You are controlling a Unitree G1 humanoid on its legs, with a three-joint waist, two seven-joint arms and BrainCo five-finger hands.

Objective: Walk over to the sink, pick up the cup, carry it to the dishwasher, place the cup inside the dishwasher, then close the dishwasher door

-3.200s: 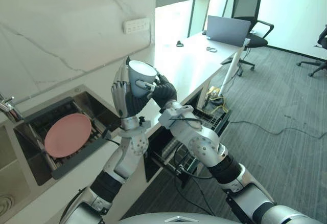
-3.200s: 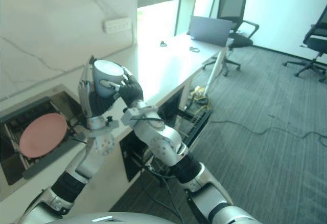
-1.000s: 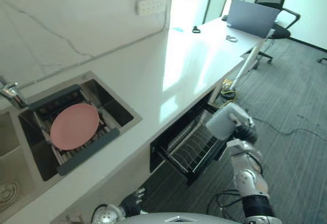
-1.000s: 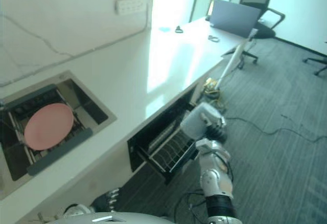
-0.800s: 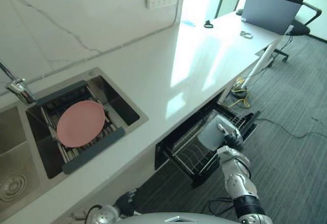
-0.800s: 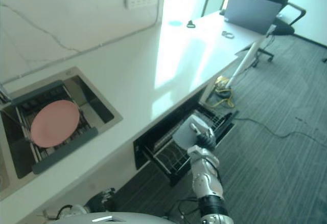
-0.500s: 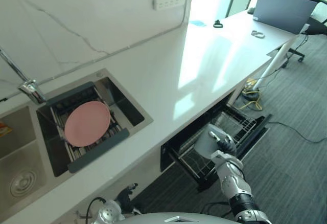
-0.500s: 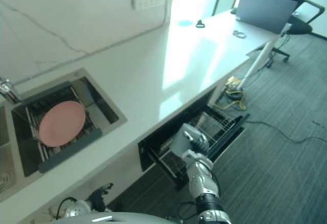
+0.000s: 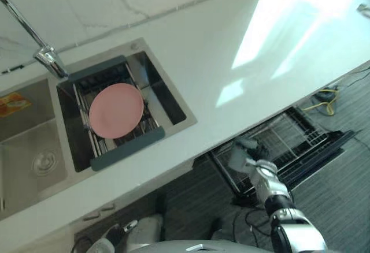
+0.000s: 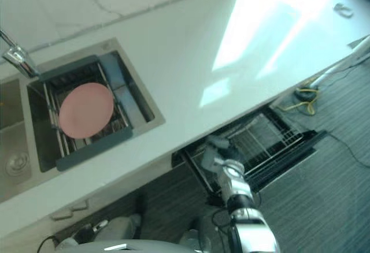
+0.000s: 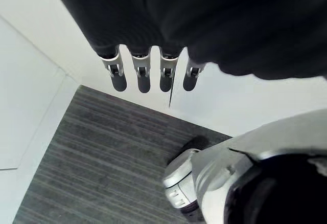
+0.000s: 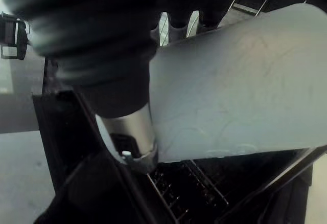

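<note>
The pale grey cup [image 12: 240,75] lies on its side in my right hand [image 9: 258,151], whose thumb [image 12: 127,127] and fingers curl round it. In the eye views the cup [image 9: 236,157] hangs low beside the left front corner of the open dishwasher [image 9: 324,143], just above its pulled-out wire rack [image 9: 289,140]. Dark rack wires [image 12: 194,183] show right under the cup in the right wrist view. My left hand [image 11: 204,19] hangs at my side with its fingers [image 11: 143,78] straight and empty, above grey carpet.
The white counter [image 9: 243,68] runs above the dishwasher. A sink [image 9: 167,94] at the left holds a pink plate [image 9: 115,110] on a drying rack, with a tap [image 9: 49,61] behind it. Grey carpet [image 9: 347,195] lies in front, with a yellow cable [image 9: 324,95] at the right.
My view has tipped down onto the counter and sink. The right hand has carried the cup lower and closer to the open dishwasher's rack. The left hand stays down at my side.
</note>
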